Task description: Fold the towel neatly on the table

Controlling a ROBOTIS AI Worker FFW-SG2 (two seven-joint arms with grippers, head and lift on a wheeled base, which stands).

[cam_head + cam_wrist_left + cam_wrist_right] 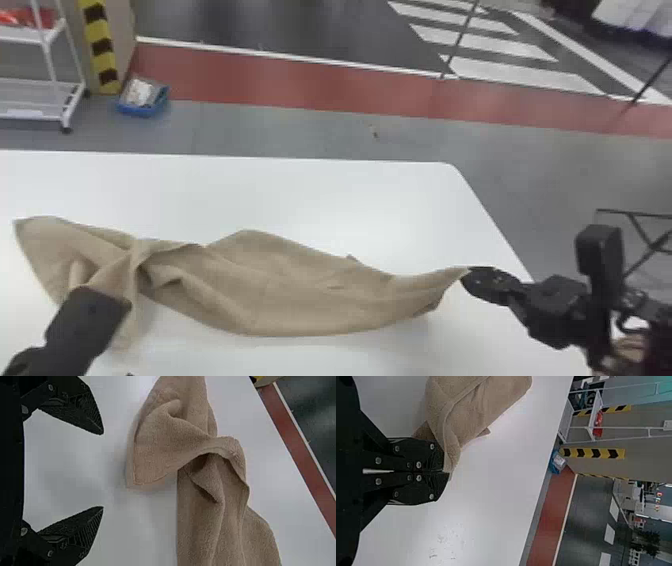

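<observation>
The towel lies in a long, rumpled strip across the bench, nowhere near flat, so the job in hand looks like opening it out before any real fold is made. The right claw is closed on one corner with just its tips; that is a small bite, and a hard tug could well pull the cloth free. The left claw stands wide and empty near the bunched end, its tips apart from a loose flap that points back between them. The better grip there would be on the flap's hem, close to its corner, taken low and with one layer only; pinching the twisted fold behind it would lock the crease in. Once both ends are held, a slow, even draw apart with light tension should work the twist out, and the cloth should then be lowered level, edges straight, so that the first fold has square corners to meet.
</observation>
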